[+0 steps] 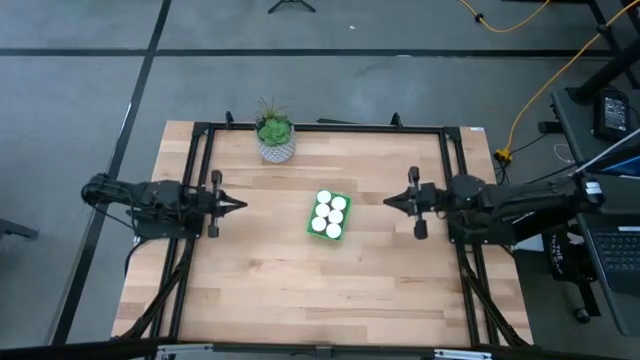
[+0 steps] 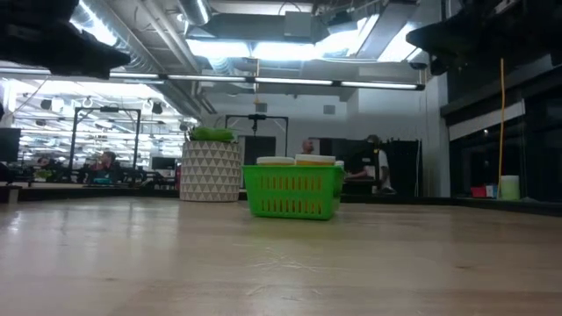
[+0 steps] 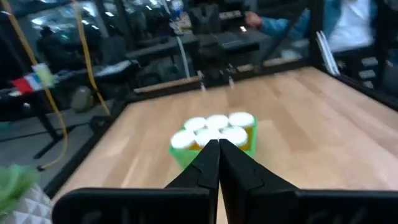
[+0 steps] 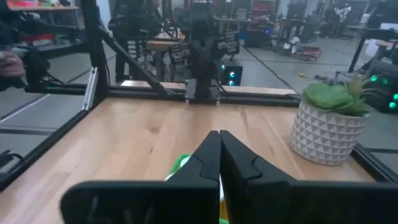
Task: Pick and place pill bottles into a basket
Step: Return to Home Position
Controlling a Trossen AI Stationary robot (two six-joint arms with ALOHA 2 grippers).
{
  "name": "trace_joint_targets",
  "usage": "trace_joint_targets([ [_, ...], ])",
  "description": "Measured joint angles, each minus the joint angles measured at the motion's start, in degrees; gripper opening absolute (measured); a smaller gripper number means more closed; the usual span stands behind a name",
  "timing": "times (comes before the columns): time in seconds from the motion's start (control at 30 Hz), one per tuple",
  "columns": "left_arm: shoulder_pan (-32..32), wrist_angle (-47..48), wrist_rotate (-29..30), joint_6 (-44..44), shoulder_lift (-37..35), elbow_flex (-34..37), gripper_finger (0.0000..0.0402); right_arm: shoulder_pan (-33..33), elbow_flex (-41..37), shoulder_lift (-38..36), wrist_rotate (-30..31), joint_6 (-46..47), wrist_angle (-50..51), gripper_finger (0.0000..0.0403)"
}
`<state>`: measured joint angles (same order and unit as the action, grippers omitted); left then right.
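The green basket (image 1: 328, 214) stands on the table's middle with several white-capped pill bottles (image 1: 329, 213) upright inside; the low view shows the basket (image 2: 293, 194) with caps above its rim. My left gripper (image 1: 243, 205) hovers shut at the table's left, pointing level at the basket (image 3: 186, 157). My right gripper (image 1: 387, 200) hovers shut at the right, also pointing at it; its wrist view shows only a green sliver of the basket (image 4: 177, 167) behind the fingers.
A white patterned pot with a green plant (image 1: 275, 139) stands near the table's far edge, left of centre. A black frame (image 1: 320, 127) runs around the table. Bare wood lies in front of the basket. People sit in the room beyond.
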<state>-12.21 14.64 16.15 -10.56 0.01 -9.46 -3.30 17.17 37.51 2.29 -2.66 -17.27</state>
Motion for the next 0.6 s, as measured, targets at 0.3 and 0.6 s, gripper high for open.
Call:
trace_joint_targets([
  [0.3,3.58,-8.27,-4.93,-1.1,0.0,5.11,0.0002,6.87,-2.01,-12.42,-9.19,0.5,6.72,0.0],
  [0.6,7.27,-9.54,-8.35,0.24,-0.02,6.33,0.0002,8.37,-14.35,-21.3,-10.89,2.37,-0.42,0.0],
])
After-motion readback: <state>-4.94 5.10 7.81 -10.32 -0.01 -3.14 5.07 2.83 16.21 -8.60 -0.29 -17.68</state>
